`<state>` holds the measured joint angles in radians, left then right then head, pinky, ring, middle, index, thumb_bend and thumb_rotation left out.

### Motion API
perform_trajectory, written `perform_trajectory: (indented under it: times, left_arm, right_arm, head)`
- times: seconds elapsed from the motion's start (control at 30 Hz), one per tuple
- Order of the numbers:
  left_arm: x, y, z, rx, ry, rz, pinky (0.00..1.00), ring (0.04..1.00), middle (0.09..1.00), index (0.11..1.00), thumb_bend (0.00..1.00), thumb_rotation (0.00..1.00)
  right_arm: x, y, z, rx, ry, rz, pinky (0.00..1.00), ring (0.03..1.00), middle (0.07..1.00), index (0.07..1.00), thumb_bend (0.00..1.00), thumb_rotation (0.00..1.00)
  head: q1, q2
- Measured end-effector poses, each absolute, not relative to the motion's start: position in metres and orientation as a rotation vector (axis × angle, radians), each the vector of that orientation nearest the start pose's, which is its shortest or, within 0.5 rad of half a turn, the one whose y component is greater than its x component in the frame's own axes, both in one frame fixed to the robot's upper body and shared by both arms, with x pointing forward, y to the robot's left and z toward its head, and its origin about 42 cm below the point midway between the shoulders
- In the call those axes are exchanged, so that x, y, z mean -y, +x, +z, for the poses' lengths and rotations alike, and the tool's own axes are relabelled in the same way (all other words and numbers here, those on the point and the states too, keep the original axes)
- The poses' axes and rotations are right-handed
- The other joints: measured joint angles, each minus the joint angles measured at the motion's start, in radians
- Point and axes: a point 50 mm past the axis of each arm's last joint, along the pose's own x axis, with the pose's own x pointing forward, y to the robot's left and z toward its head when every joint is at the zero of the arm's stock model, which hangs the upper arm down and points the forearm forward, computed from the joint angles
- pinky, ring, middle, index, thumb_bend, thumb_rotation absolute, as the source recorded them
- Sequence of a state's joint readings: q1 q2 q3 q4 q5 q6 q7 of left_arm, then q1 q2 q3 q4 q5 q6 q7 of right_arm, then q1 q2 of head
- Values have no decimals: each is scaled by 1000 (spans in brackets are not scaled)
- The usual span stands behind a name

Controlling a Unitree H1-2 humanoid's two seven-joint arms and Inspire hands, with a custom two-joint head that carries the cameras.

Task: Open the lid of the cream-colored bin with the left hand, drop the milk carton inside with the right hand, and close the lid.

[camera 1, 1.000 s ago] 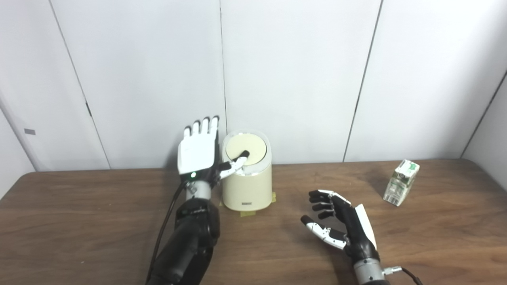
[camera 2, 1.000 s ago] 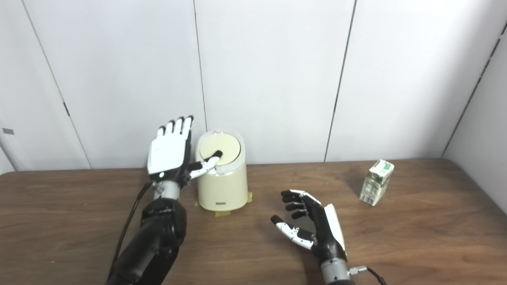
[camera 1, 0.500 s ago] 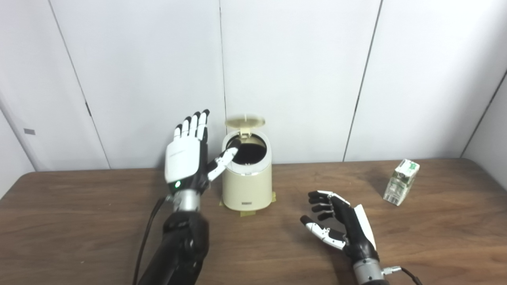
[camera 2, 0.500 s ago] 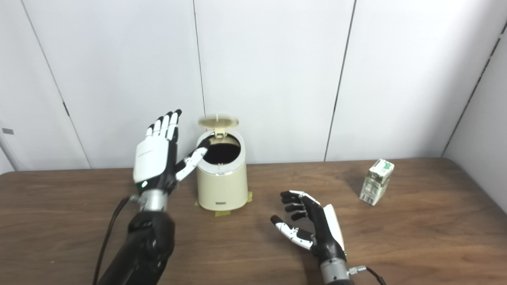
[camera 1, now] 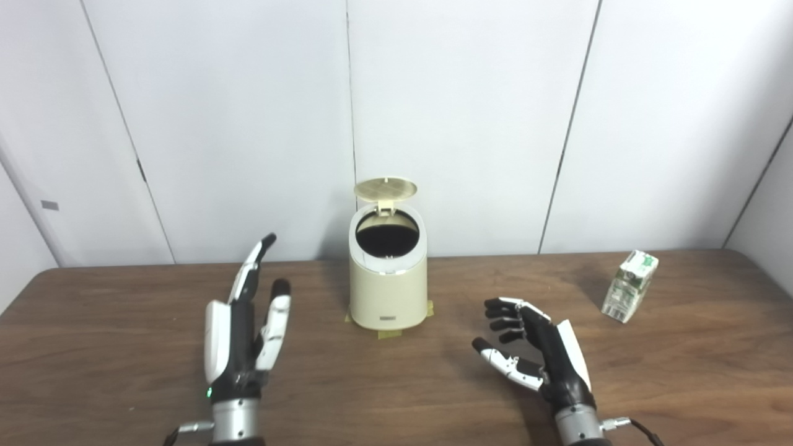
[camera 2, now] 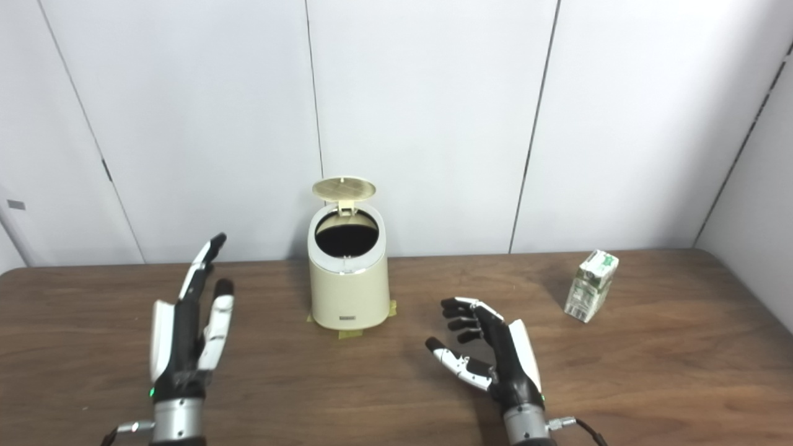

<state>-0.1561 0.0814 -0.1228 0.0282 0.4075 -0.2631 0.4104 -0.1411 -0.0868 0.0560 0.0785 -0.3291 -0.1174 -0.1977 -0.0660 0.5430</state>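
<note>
Left eye view: milk carton well apart from right hand's spread, empty fingers

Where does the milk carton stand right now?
The milk carton stands on the table's far right, beyond the open right hand, well right of the cream-colored bin.

Dark wooden table bearing a cream-colored bin near its rear centre, on yellow tape, and a milk carton far right.
</note>
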Motion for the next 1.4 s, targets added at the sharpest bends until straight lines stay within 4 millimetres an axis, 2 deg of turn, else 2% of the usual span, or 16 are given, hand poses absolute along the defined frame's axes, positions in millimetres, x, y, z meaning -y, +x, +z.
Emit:
perform_trajectory:
  times: [0.23, 0.33, 0.37, 0.4, 0.43, 0.47, 0.6, 0.67, 0.77, 0.93, 1.0, 1.1, 1.13, 1.23, 1.37, 1.4]
  left_arm:
    - [-219, 304, 146, 468, 245, 141, 861, 909, 909, 883, 275, 1000]
    - [-226, 301, 142, 438, 174, 111, 857, 909, 909, 880, 276, 1000]
    - [-228, 299, 140, 428, 155, 101, 866, 916, 914, 883, 286, 1000]
    - [-230, 298, 139, 423, 140, 81, 879, 923, 918, 884, 311, 1000]
    - [-231, 296, 138, 421, 140, 55, 859, 917, 914, 878, 328, 1000]
    - [-231, 295, 139, 431, 145, 31, 852, 914, 913, 877, 334, 1000]
    - [-233, 290, 138, 453, 163, -9, 856, 914, 913, 876, 356, 981]
    - [-233, 290, 138, 455, 167, -12, 864, 918, 919, 881, 364, 993]
    - [-233, 290, 138, 455, 172, -16, 868, 922, 923, 884, 370, 1000]
    - [-235, 289, 137, 454, 194, -14, 857, 908, 909, 875, 345, 1000]
    - [-233, 289, 138, 467, 208, -17, 863, 909, 909, 876, 343, 1000]
    - [-234, 289, 138, 469, 216, -15, 858, 909, 910, 877, 347, 1000]
    - [-235, 289, 138, 468, 216, -13, 860, 911, 912, 876, 350, 1000]
    - [-235, 289, 138, 467, 215, -10, 857, 906, 908, 874, 346, 1000]
    - [-235, 289, 138, 468, 221, -6, 851, 899, 906, 874, 360, 1000]
    - [-235, 289, 138, 468, 221, -6, 851, 900, 907, 875, 359, 1000]
  right_arm:
    - [240, 321, 135, 302, -415, -175, 549, 642, 679, 662, 330, 274]
    - [257, 327, 142, 372, -441, -175, 606, 684, 704, 688, 387, 365]
    - [263, 332, 142, 388, -451, -171, 628, 702, 717, 699, 427, 415]
    - [271, 337, 144, 402, -470, -171, 654, 728, 744, 729, 531, 519]
    - [281, 342, 145, 409, -504, -164, 681, 758, 774, 768, 713, 610]
    - [288, 344, 150, 420, -537, -159, 690, 768, 785, 781, 774, 641]
    - [300, 349, 190, 508, -646, -140, 749, 840, 860, 857, 934, 615]
    - [304, 353, 205, 525, -697, -138, 757, 867, 886, 886, 947, 558]
    - [313, 360, 219, 505, -754, -168, 660, 865, 907, 905, 962, 532]
    - [331, 364, 247, 519, -789, -248, 762, 933, 968, 965, 950, 466]
    - [341, 366, 256, 516, -785, -268, 674, 906, 966, 982, 976, 463]
    - [352, 367, 268, 503, -764, -298, 457, 725, 993, 999, 980, 391]
    - [355, 366, 270, 505, -757, -305, 439, 758, 997, 1000, 960, 343]
    - [362, 367, 274, 492, -766, -307, 505, 863, 1000, 1000, 950, 285]
    - [364, 370, 278, 458, -787, -331, 765, 971, 1000, 1000, 919, 181]
    - [364, 371, 278, 453, -787, -330, 708, 961, 1000, 1000, 925, 160]
  head:
    - [15, 3]
    - [20, -2]
    - [12, -2]
    - [11, 0]
    - [6, 2]
    - [6, 2]
    - [5, 0]
    - [0, 0]
    - [-5, 0]
    - [-8, -3]
    - [-6, -3]
    - [-6, -3]
    - [-6, -2]
    - [-6, -2]
    - [-8, 0]
    - [-8, 0]
